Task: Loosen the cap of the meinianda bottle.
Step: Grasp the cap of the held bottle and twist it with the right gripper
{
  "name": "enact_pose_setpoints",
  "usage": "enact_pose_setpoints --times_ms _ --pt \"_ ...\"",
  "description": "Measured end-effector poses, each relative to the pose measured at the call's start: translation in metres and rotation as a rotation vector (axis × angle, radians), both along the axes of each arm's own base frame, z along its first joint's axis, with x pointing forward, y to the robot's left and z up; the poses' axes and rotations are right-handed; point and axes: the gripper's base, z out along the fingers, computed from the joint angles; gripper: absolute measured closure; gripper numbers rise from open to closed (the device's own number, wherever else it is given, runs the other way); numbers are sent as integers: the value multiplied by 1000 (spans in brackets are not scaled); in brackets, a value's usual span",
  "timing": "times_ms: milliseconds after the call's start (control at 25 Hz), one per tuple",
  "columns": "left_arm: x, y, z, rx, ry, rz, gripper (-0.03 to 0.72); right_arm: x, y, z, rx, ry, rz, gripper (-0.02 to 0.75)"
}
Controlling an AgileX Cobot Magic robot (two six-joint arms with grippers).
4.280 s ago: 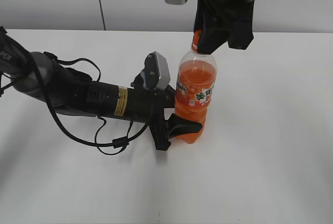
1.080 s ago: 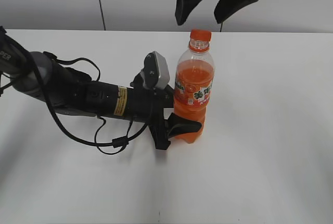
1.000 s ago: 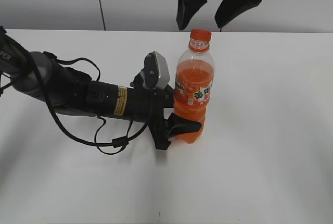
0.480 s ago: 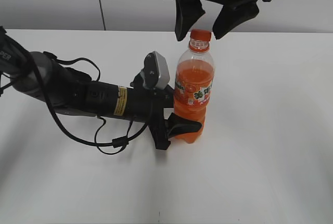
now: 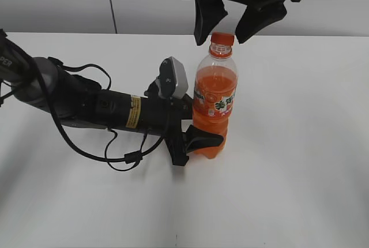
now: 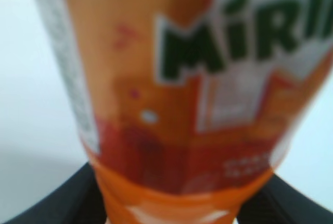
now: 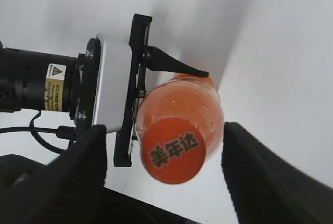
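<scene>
Fingers of the right gripper (image 5: 222, 26) spread wide, one dark finger (image 5: 206, 17) left of the cap (image 5: 222, 38) and the other to its right, both clear of it with visible gaps, nothing gripped. Seen from the right wrist, same two ribbed pads (image 7: 91, 166) flanking the cap (image 7: 173, 159) from above, orange top with dark printed characters facing the camera, pads apart from it on both sides. Cap seated on the neck of the meinianda bottle (image 5: 214, 106), upright on the white surface (image 5: 288, 161) near the middle of the exterior view. Lower down, fingers of the left gripper (image 5: 199, 135) closed around the bottle's ribbed waist just under the label band, one black finger (image 5: 203, 138) curving across the front, the other hidden behind the bottle. Left arm (image 5: 92, 106) stretched low and nearly level across the surface from the left edge, cable loop trailing beneath it, pale wrist camera housing (image 5: 172, 79) just beside the bottle's shoulder. From the left wrist, blurred close-up of the bottle (image 6: 182, 94) filling the picture, green lettering on white and orange label, dark finger edges (image 6: 57, 203) showing at both lower corners against the bottle base.
</scene>
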Motion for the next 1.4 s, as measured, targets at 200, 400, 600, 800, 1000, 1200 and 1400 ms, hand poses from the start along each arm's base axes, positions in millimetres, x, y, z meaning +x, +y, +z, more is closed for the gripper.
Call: enact_pose_setpoints --times_ms 200,400,600,800,1000,1200,1400 --pt "0 0 0 0 0 0 280 0 0 0 3 4 -13 242" --pt "0 0 0 0 0 0 280 0 0 0 4 4 -15 350" --pt "0 0 0 0 0 0 280 0 0 0 4 5 -18 405" --pt "0 0 0 0 0 0 280 0 -1 0 -3 0 -19 469" --pt "0 0 0 0 0 0 280 1 -2 0 -16 -9 -20 469" --pt "0 0 0 0 0 0 280 2 -2 5 -10 -25 -20 469" --pt "0 0 0 0 0 0 280 3 -1 20 16 -71 -17 469"
